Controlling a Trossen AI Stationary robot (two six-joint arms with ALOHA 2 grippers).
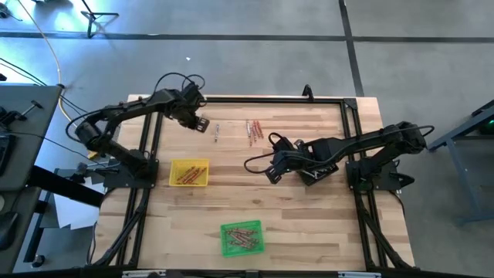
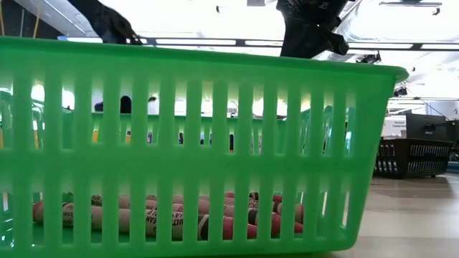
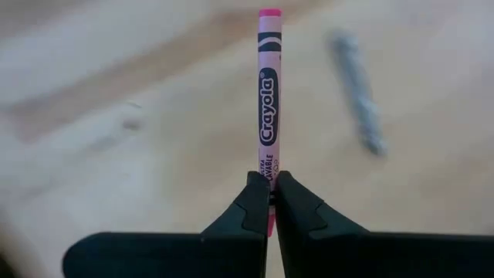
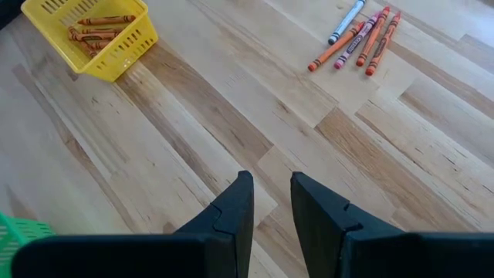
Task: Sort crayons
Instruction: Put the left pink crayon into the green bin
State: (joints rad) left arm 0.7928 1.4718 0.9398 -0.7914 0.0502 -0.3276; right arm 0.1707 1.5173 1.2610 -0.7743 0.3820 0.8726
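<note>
One pink crayon [image 3: 267, 108] in left hand [image 3: 270, 202].

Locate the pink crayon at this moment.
The pink crayon is clamped in the left gripper, above the table's far side, left of the loose crayons.

Table [image 4: 231, 116]: pale wood planks, visible grain, smooth matt finish.
Green tray [image 2: 215, 143]: slotted moulded plastic, slightly translucent, semi-gloss.
Yellow tray [image 4: 116, 54], near the table edge: same slotted plastic.
Pink crayon [image 3: 268, 100]: matt paper wrapper with print, waxy bare tip.
Left gripper [image 3: 268, 202] fingers [image 3: 248, 212]: black matt plastic.
</note>
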